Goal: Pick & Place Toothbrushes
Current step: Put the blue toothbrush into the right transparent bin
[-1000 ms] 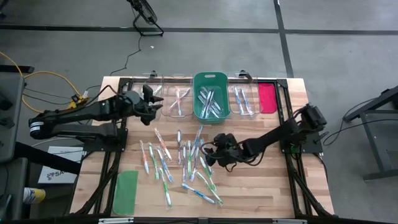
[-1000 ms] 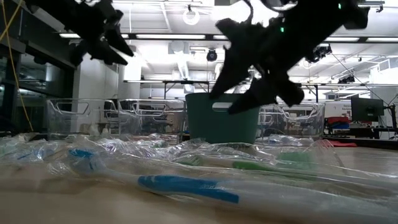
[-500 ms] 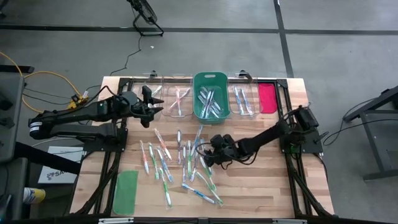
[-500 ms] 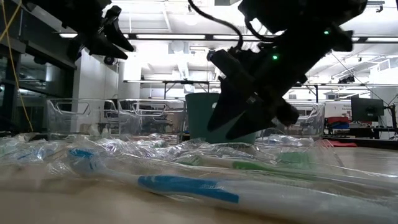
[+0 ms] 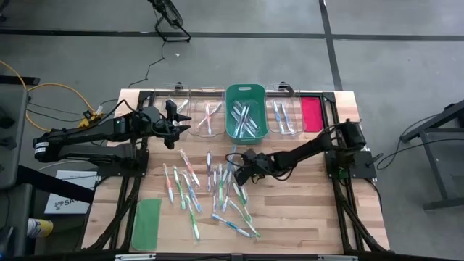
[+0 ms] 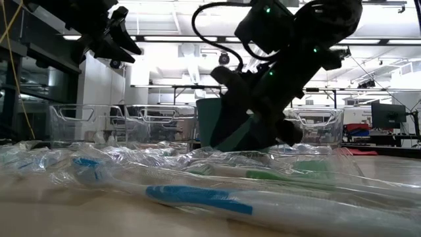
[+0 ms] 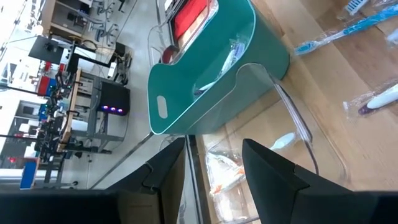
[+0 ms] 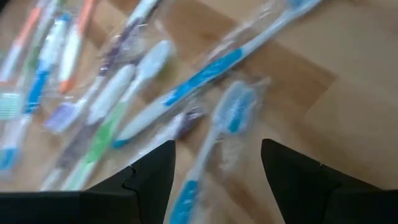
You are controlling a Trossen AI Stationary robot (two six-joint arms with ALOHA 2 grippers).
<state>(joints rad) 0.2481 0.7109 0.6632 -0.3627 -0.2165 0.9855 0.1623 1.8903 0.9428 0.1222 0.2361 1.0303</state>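
While you look down on the wooden slatted table, you see the thin plastic toothbrushes scattered across its middle, most lying roughly lengthwise in a loose band. Each has a pale, clear-looking handle with a stripe of green, blue, purple or orange-red, and in your right wrist view they sit in crinkled clear wrappers, one blue-striped brush lying slantwise above a blue-headed one. From table height a blue-handled brush lies nearest the camera, with a green one behind it.

More brushes already lie in the containers along the far edge: some in the teal plastic basket, some in the clear plastic bin to its left, and some in the clear bin to its right. A flat red-pink rectangular lid lies beside that right bin, and a flat green rectangular lid rests at the table's near left corner.

Your right gripper hangs low over the right side of the scattered pile, its two dark fingers spread apart with a blue-headed brush between them, not yet gripped. Your left gripper hovers by the left clear bin, near the teal basket; its fingers stand parted and empty.
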